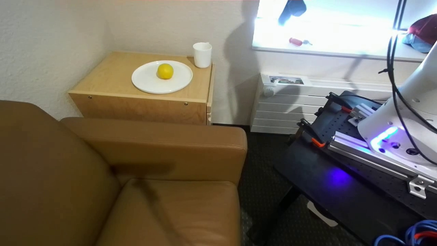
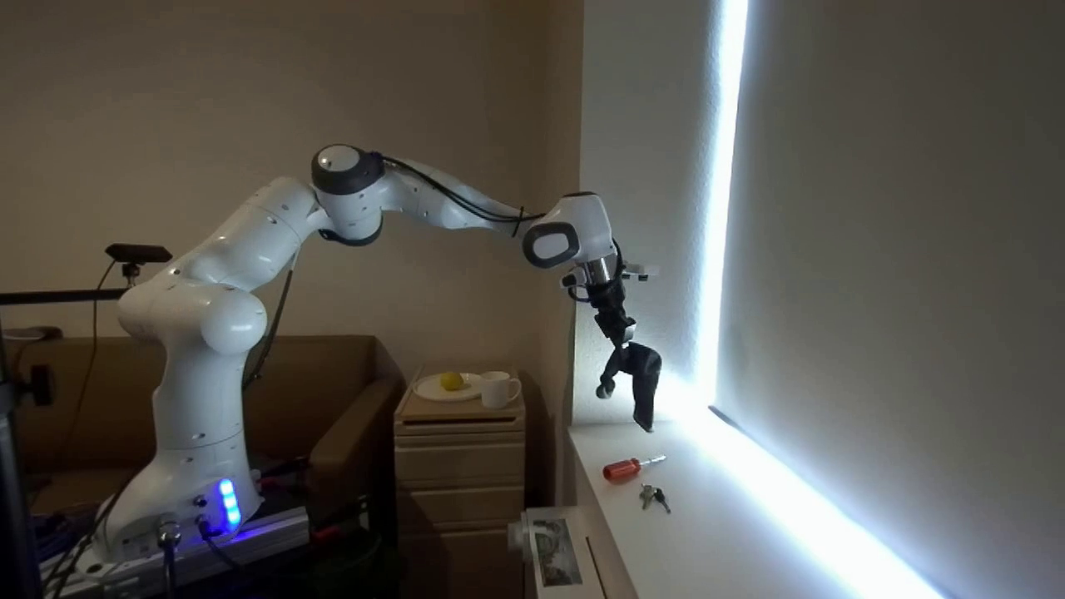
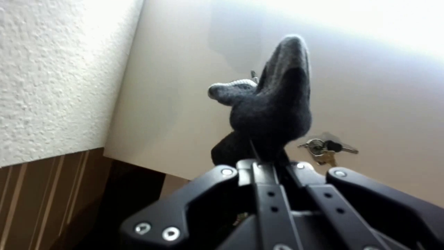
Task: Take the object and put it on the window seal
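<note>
While gripper (image 3: 277, 166) holds cloth (image 3: 272, 114), sill (image 2: 720, 520) partly overexposed

You have one arm (image 2: 237, 249); one gripper (image 3: 275, 168); one black object (image 3: 274, 114); one ledge (image 2: 691, 541); one screwdriver (image 2: 622, 471); one key bunch (image 3: 332, 146); one plate (image 1: 146, 77); one ball (image 1: 165, 71); one mug (image 1: 202, 55); one cabinet (image 1: 116, 71); one sofa (image 1: 157, 143); one radiator (image 1: 280, 109).

Sofa (image 1: 160, 147): an exterior view looked down.
Robot arm (image 2: 354, 200): an exterior view watched side-on.
Windowsill (image 3: 166, 76): all looked, wrist nearest.

Wrist view: screwdriver (image 3: 254, 75) mostly behind black cloth (image 3: 272, 113) | in an exterior view: arm (image 1: 406, 102) cropped at edge
</note>
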